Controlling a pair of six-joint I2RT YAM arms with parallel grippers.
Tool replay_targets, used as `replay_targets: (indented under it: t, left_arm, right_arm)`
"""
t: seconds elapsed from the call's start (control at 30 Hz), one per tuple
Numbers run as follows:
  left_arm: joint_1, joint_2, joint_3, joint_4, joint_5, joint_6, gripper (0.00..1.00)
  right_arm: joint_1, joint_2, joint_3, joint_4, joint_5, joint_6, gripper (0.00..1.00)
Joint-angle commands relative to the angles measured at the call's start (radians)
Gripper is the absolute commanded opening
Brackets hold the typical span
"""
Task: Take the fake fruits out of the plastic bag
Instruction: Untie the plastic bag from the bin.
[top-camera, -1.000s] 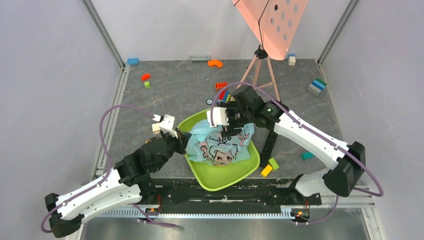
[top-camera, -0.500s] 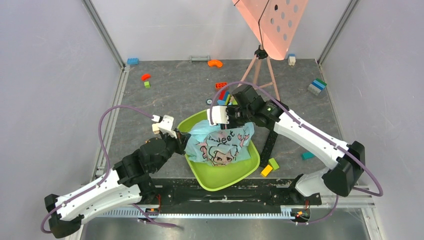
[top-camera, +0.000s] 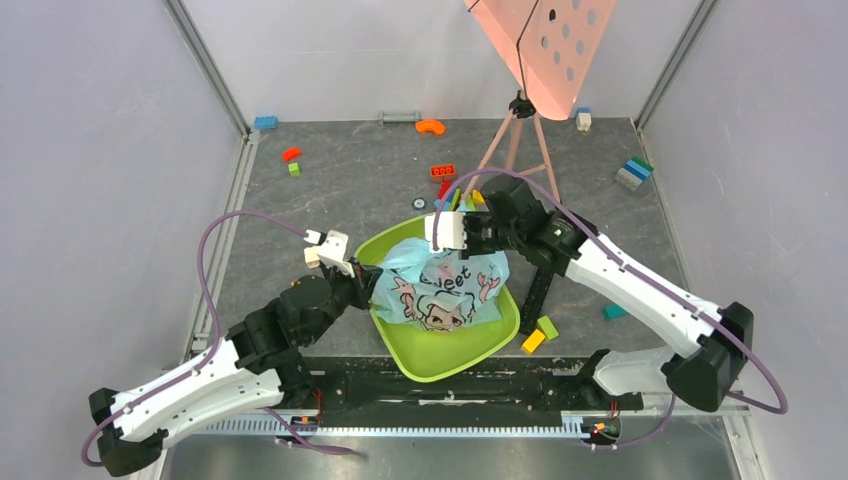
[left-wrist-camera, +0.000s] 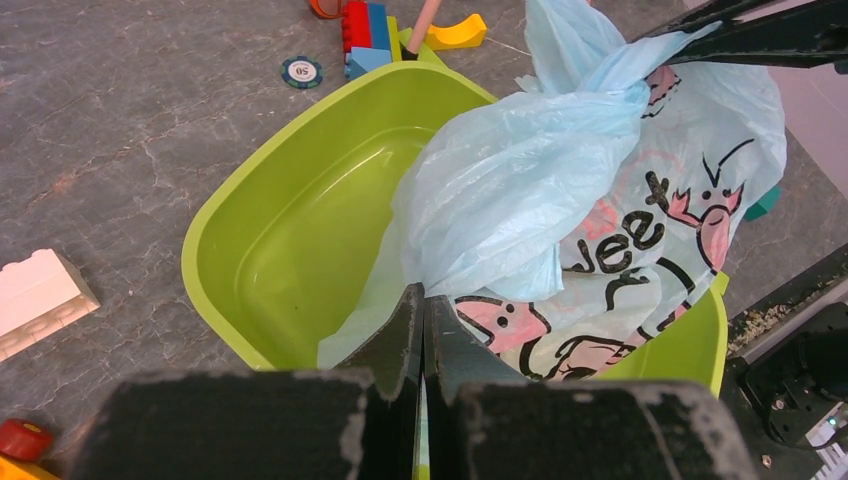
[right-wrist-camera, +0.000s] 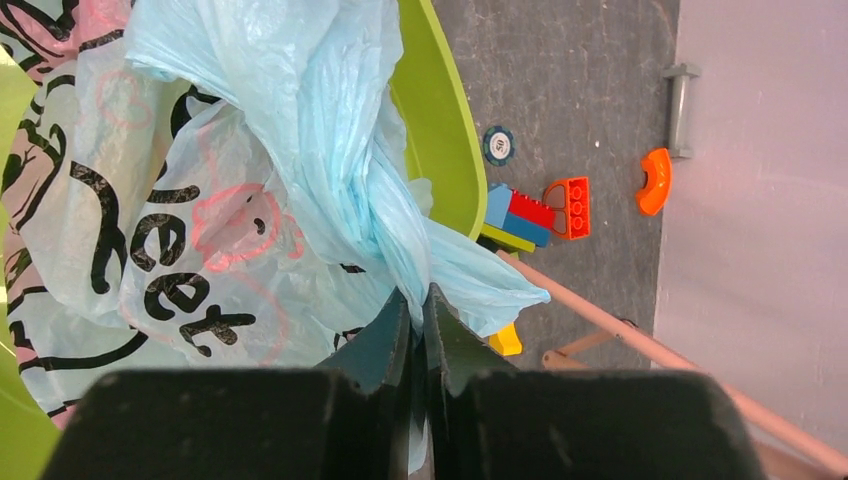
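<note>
The light-blue plastic bag with cartoon prints lies in the lime-green tub. My right gripper is at the bag's far top edge. In the right wrist view it is shut on a bunched strip of the bag. My left gripper is at the bag's left edge. In the left wrist view it is shut, with thin film of the bag caught at its tips. The fake fruits are hidden; the bag's printed film covers whatever is inside.
A pink perforated panel on a tripod stands just behind the tub. Toy blocks lie scattered: yellow and green right of the tub, red behind it, white to its left. A poker chip lies near the tub's far rim.
The right gripper has gone from open to shut on the bag's top edge and shifted slightly right, drawing the film up. The left arm has stayed put.
</note>
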Motion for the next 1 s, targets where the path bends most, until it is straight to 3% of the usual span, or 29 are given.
replay_targets:
  t: [0.0,0.33,0.67,0.97]
  left_arm:
    - [0.003,-0.01,-0.006,0.018,-0.016,0.012,0.02]
    - [0.003,-0.044,-0.013,-0.017,-0.062,-0.015,0.02]
    - [0.003,-0.039,-0.011,-0.019,-0.068,-0.021,0.02]
    - [0.003,-0.043,-0.014,-0.021,-0.077,-0.023,0.03]
  right_arm:
    - [0.002,-0.104,-0.087,0.144,0.038,0.061,0.04]
    - [-0.011,-0.322,-0.367,0.56,0.107,0.371,0.0]
    - [-0.011,-0.429,-0.59,0.942,0.169,0.753,0.0]
    - [-0.011,-0.551,-0.764,1.096,0.358,1.033,0.0]
